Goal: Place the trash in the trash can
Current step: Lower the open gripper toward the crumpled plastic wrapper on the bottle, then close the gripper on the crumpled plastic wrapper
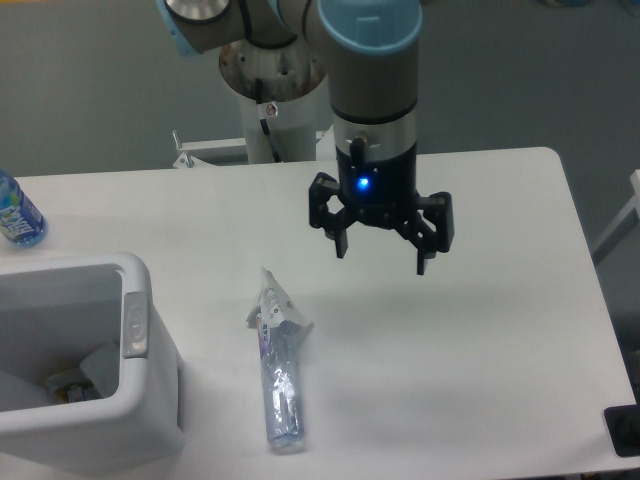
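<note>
Trash on table: 1 clear bottle (pixel 284 400), 1 wrapper (pixel 273 305); 1 trash can (pixel 140 330); claw (pixel 383 259) spread apart, empty.

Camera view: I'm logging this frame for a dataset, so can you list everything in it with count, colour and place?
Table: one, white, fills most of the view.
Trash can: one, white with a grey oval tab on its rim, bottom left corner; some scraps lie inside.
Clear bottle: one, see-through with a faint blue tint, lying on the table just right of the trash can.
Wrapper: one, clear-white with purple print, lying at the bottle's upper end, touching it.
Blue-label bottle: one, partly cut off at the left edge, behind the trash can.
Robot arm: one, grey with light blue caps, rising from the far side of the table.
Gripper: one, black, blue light lit, fingers spread, holding nothing, above the table right of the wrapper.
</note>
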Tool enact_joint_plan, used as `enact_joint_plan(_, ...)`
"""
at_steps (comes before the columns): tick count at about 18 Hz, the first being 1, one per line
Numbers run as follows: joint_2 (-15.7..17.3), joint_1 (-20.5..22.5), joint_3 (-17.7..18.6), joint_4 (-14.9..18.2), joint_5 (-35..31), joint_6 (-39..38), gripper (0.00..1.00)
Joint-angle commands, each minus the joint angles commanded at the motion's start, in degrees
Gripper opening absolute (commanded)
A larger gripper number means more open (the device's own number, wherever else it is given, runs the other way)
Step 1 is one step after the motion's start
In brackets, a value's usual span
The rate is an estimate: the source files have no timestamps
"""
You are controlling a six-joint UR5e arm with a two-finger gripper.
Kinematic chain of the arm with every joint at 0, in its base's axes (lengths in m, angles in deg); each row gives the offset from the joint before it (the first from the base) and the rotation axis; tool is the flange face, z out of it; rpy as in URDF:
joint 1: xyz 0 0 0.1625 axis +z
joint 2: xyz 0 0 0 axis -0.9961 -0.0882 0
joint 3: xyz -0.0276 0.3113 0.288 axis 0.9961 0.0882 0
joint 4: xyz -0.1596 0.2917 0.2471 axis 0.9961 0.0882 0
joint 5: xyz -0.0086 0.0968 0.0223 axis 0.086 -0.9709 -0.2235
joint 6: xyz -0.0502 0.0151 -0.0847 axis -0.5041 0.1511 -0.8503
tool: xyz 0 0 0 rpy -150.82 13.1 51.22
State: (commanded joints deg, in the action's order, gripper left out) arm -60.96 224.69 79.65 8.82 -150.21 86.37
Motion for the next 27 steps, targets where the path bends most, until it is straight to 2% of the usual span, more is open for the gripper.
enact_joint_plan(5,0.3,-0.6,3.3,-0.9,-1.0,-0.5,1.0)
enact_joint_plan(9,0.4,-0.9,9.0,-6.4,-1.2,-2.1,1.0)
enact_joint_plan(11,0.8,-1.4,11.1,-7.6,-1.1,-5.3,1.0)
enact_joint_plan(13,0.4,-2.5,12.2,-7.7,-1.3,-7.6,1.0)
enact_joint_plan(17,-0.3,-5.3,17.0,-7.7,-0.4,-6.9,1.0)
enact_joint_plan(21,-3.2,-8.1,20.6,-7.8,1.0,-7.4,1.0)
enact_joint_plan(27,-7.6,-10.5,21.5,-11.4,1.8,-11.1,1.0)
